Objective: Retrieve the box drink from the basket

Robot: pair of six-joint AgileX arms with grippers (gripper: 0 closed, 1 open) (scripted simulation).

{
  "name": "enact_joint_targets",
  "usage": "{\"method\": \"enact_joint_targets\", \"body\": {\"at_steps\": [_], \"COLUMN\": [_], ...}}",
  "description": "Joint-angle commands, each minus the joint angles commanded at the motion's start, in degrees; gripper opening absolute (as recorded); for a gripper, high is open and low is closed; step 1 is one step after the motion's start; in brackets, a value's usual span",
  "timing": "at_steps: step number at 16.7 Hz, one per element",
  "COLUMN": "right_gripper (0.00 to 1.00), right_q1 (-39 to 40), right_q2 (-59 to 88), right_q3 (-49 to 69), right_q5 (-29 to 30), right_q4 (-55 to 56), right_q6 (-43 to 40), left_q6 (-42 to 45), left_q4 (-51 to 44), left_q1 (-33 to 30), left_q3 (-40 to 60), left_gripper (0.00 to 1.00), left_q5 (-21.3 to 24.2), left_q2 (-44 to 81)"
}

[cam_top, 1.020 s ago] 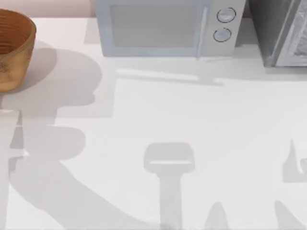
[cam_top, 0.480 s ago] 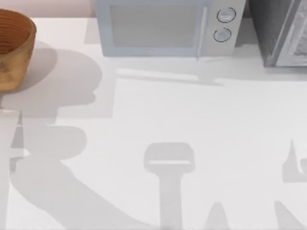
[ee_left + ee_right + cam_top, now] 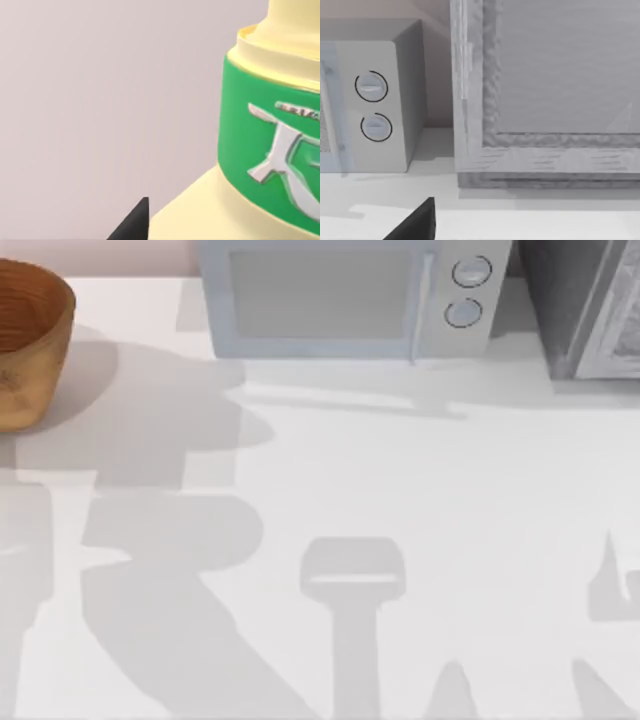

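The box drink looms very close in the left wrist view: pale-yellow body, green label band with a silver mark, a pale neck above. One black fingertip of my left gripper lies against its lower side, and a plain pinkish wall is behind it. The gripper is shut on the drink. The orange-brown ribbed basket stands at the table's far left back corner. A dark edge of my right gripper shows at the lower left of the right wrist view.
A grey-white microwave with two round dials stands at the back centre. A grey cabinet stands at the back right. Arm shadows fall across the white table at left and front.
The large arm shadow on the table's left has shifted to the right. The basket and the microwave have not moved.
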Motion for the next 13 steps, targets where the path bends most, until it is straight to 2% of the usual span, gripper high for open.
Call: {"method": "enact_joint_targets", "body": {"at_steps": [6, 13], "right_gripper": [1.00, 1.00], "right_q1": [0.00, 0.00], "right_q2": [0.00, 0.00], "right_q3": [0.00, 0.00], "right_q5": [0.00, 0.00], "right_q4": [0.00, 0.00], "right_q6": [0.00, 0.00], "left_q6": [0.08, 0.20], "left_q4": [-12.32, -13.97], "left_q1": [-0.05, 0.01], "left_q3": [5.75, 6.40], "left_gripper": [0.00, 0.00], "left_q5": [-0.10, -0.14], "left_q2": [-7.06, -7.85]}}
